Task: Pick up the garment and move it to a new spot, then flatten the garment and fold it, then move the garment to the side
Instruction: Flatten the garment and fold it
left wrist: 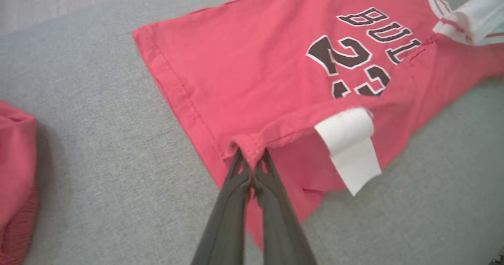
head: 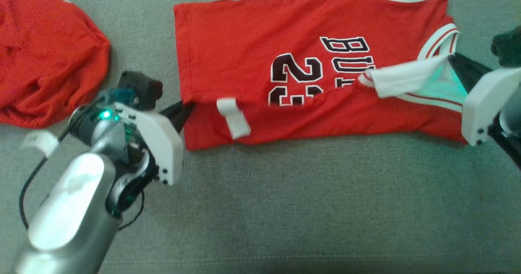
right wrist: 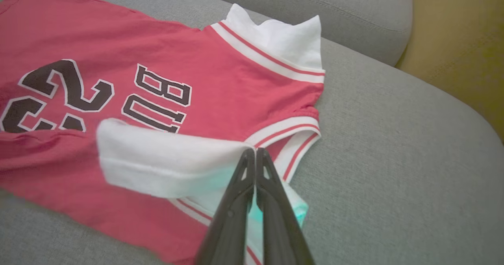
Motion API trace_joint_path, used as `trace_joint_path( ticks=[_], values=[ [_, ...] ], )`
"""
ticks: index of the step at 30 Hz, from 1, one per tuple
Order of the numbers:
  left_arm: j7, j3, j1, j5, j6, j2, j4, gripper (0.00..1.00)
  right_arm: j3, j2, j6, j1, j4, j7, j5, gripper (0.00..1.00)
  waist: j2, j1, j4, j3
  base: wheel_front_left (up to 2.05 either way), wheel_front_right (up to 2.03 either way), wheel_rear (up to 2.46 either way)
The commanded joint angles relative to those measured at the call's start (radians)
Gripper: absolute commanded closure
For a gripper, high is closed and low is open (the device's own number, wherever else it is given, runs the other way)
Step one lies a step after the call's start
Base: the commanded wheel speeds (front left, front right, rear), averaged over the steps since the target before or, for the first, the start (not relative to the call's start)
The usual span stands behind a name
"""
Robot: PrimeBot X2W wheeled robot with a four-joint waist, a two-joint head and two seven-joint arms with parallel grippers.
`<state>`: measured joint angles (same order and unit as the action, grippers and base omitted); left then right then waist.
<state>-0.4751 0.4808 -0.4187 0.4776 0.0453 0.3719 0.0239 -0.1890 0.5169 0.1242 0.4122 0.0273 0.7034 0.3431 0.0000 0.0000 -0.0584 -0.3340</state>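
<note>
The red cotton jersey [head: 252, 46] with white trim and black number 23 lies spread on the grey fabric sofa cushion [head: 285, 209], its near edge folded over part of the number. A crumpled red cloth [head: 44, 58] lies apart on the left. The left gripper [left wrist: 251, 154] is clamped on the red hem corner. The right gripper [right wrist: 255, 152] is clamped on the white sleeve edge. A white label [left wrist: 348, 147] hangs from the fold.

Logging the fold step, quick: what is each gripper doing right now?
Left gripper: closed, pinching the jersey at its hem corner.
Right gripper: closed, pinching the jersey's white sleeve.
</note>
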Motion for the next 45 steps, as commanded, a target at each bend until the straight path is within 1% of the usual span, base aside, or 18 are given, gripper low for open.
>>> trace_joint_path(
  ticks=[1, 3, 4, 5, 6, 9, 11, 14, 17, 19, 22, 24, 28, 34, 38, 45],
  values=[
    [-0.007, -0.032, -0.059, -0.008, 0.002, 0.018, -0.007, 1.00, -0.017, 0.019, 0.007, 0.031, 0.009, -0.019, -0.008, 1.00, 0.0000, 0.0000, -0.001, -0.008, 0.00, 0.00, 0.00],
    [-0.001, -0.027, -0.082, -0.015, -0.002, 0.004, 0.035, 1.00, -0.031, -0.001, 0.007, 0.060, -0.038, -0.041, -0.019, 1.00, 0.0000, 0.0000, 0.001, -0.011, 0.00, 0.00, 0.00],
    [0.007, -0.026, -0.087, -0.015, -0.004, -0.005, 0.052, 0.87, -0.036, -0.015, 0.007, 0.066, -0.057, -0.048, -0.020, 0.91, 0.0000, 0.0000, 0.003, -0.011, 0.00, 0.00, 0.00],
    [0.012, -0.021, -0.087, -0.012, 0.000, -0.011, 0.064, 0.51, -0.048, -0.023, 0.007, 0.070, -0.067, -0.061, -0.021, 0.36, 0.0000, 0.0000, 0.005, -0.011, 0.00, 0.00, 0.00],
    [0.018, -0.019, -0.083, -0.010, 0.001, -0.015, 0.073, 0.00, -0.049, -0.032, 0.007, 0.070, -0.077, -0.072, -0.022, 0.00, 0.0000, 0.0000, 0.008, -0.009, 0.00, 0.00, 0.00],
    [0.048, -0.030, -0.046, 0.001, -0.008, -0.012, 0.069, 0.00, -0.039, -0.042, 0.007, 0.045, -0.070, -0.120, -0.043, 0.00, 0.0000, 0.0000, 0.020, 0.005, 0.00, 0.00, 0.00],
    [0.085, -0.064, 0.000, 0.014, -0.040, -0.006, 0.038, 0.00, -0.022, -0.050, 0.007, 0.003, -0.047, -0.132, -0.050, 0.00, 0.0000, 0.0000, 0.033, 0.018, 0.00, 0.00, 0.00],
    [0.128, -0.119, 0.098, 0.045, -0.097, -0.004, -0.043, 0.00, 0.010, -0.060, 0.007, -0.086, 0.001, -0.114, -0.052, 0.00, 0.0000, 0.0000, 0.049, 0.031, 0.00, 0.00, 0.00],
    [0.147, -0.148, 0.197, 0.066, -0.141, -0.004, -0.118, 0.00, 0.054, -0.072, 0.007, -0.173, 0.040, -0.081, -0.053, 0.00, 0.0000, 0.0000, 0.053, 0.026, 0.00, 0.00, 0.00],
    [0.149, -0.152, 0.244, 0.081, -0.155, -0.010, -0.138, 0.00, 0.085, -0.078, 0.007, -0.209, 0.055, -0.067, -0.070, 0.00, 0.0000, 0.0000, 0.049, 0.015, 0.00, 0.00, 0.00],
    [0.161, -0.157, 0.261, 0.078, -0.170, -0.013, -0.134, 0.00, 0.134, -0.113, 0.007, -0.221, 0.059, -0.056, -0.084, 0.00, 0.0000, 0.0000, 0.041, -0.007, 0.00, 0.00, 0.00],
    [0.170, -0.160, 0.250, 0.078, -0.174, -0.020, -0.120, 0.00, 0.161, -0.141, 0.007, -0.211, 0.054, -0.045, -0.086, 0.00, 0.0000, 0.0000, 0.034, -0.019, 0.00, 0.00, 0.00],
    [0.179, -0.158, 0.219, 0.083, -0.168, -0.031, -0.076, 0.00, 0.169, -0.164, 0.007, -0.188, 0.026, -0.010, -0.099, 0.00, 0.0000, 0.0000, 0.024, -0.035, 0.00, 0.00, 0.00],
    [0.181, -0.140, 0.186, 0.095, -0.151, -0.055, -0.019, 0.00, 0.157, -0.155, 0.007, -0.188, -0.010, 0.021, -0.111, 0.00, 0.0000, 0.0000, 0.020, -0.037, 0.00, 0.00, 0.00],
    [0.174, -0.135, 0.180, 0.101, -0.147, -0.055, 0.008, 0.00, 0.149, -0.143, 0.007, -0.203, -0.021, 0.041, -0.102, 0.00, 0.0000, 0.0000, 0.028, -0.035, 0.00, 0.00, 0.00],
    [0.156, -0.123, 0.168, 0.118, -0.134, -0.060, 0.036, 0.00, 0.163, -0.151, 0.007, -0.201, -0.035, 0.059, -0.089, 0.00, 0.0000, 0.0000, 0.037, -0.045, 0.00, 0.00, 0.00]
  ],
)
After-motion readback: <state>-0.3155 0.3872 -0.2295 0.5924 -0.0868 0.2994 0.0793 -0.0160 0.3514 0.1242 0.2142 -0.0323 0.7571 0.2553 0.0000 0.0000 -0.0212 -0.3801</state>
